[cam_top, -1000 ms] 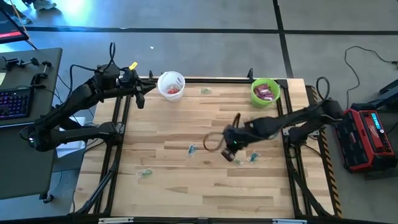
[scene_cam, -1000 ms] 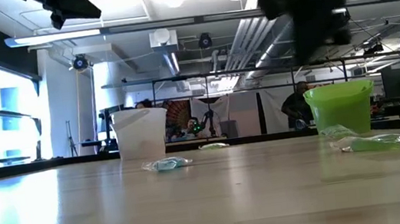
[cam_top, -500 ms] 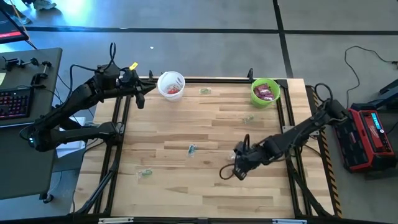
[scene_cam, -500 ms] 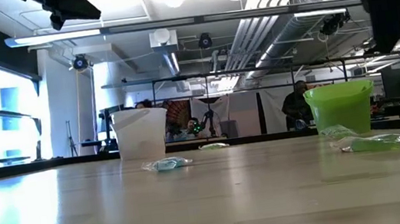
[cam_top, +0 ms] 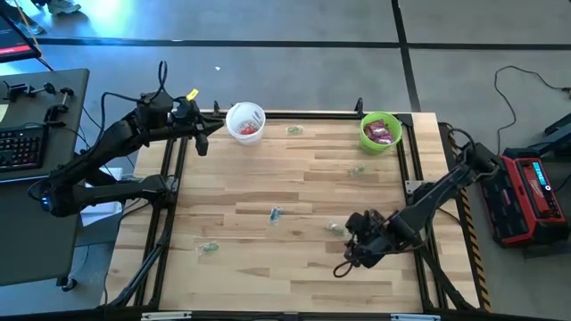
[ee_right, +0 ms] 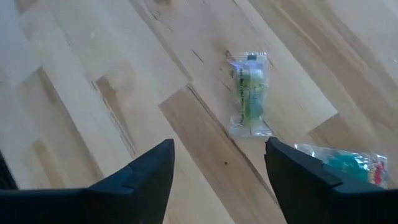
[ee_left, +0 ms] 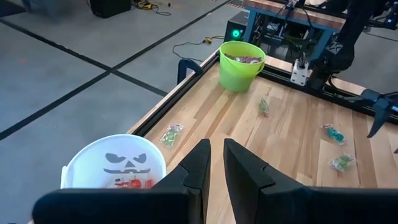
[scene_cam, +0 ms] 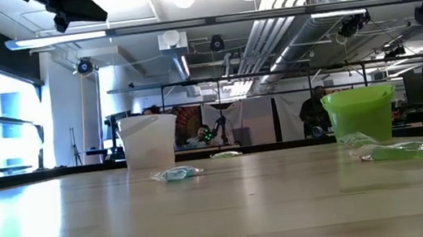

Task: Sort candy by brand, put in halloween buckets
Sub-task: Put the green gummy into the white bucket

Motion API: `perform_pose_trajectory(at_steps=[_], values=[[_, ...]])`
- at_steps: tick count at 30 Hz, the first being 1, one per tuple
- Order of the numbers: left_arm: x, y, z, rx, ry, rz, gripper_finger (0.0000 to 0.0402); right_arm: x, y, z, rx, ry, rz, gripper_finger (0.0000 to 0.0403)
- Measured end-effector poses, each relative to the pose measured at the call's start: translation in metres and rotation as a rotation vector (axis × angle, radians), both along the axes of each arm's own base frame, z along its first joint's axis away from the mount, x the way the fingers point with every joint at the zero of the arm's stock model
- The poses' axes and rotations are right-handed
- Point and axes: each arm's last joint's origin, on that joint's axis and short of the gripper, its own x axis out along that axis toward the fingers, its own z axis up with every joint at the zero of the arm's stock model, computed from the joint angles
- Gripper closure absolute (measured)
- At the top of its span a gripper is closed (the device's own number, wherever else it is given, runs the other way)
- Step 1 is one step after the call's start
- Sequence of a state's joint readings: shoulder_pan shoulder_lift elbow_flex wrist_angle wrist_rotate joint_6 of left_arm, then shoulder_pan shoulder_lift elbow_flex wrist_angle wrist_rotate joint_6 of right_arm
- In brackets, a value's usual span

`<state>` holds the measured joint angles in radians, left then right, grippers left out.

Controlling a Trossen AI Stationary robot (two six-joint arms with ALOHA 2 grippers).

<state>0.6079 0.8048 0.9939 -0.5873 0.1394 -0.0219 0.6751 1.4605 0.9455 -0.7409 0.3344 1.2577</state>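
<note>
The white bucket stands at the table's far left with red candy inside. At the far right, the green bucket holds magenta packets. Loose clear-wrapped candy lies on the wood. My right gripper hovers open above the near right part of the table, pointing steeply down. A green candy and a bluish one lie just beyond its fingers. My left gripper waits raised beside the white bucket, its fingers nearly together and holding nothing.
A black frame rail runs round the tabletop. A cable loop hangs from my right arm near the table's near edge. Bare wood lies between the scattered candy in the middle and along the near left.
My right gripper has swung from the middle of the table toward the near right and sunk a little, turning as it went. In the low view its dark bulk has gone off to the right, leaving the green bucket in full sight. The candy lies as before.
</note>
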Motion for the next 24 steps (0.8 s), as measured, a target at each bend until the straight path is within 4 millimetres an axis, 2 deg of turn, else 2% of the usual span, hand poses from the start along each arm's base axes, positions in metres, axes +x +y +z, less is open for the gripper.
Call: perform_pose_trajectory(at_steps=[6, 15, 19, 24], values=[[0.001, 0.001, -0.001, -0.005, 0.005, 0.000, 0.0367, -0.006, -0.005, -0.023, 0.005, -0.001, -0.001, 0.0168], [0.001, 0.001, -0.001, -0.005, 0.006, 0.000, 0.0367, -0.018, -0.021, -0.045, -0.050, 0.038, -0.175, 0.0170], [0.002, 0.001, -0.001, -0.006, 0.008, 0.000, 0.0367, -0.015, -0.040, -0.048, -0.091, 0.032, -0.368, 0.0170], [0.004, 0.003, -0.002, -0.010, 0.014, 0.001, 0.0367, -0.010, -0.077, -0.047, -0.198, 0.011, -0.672, 0.0170]])
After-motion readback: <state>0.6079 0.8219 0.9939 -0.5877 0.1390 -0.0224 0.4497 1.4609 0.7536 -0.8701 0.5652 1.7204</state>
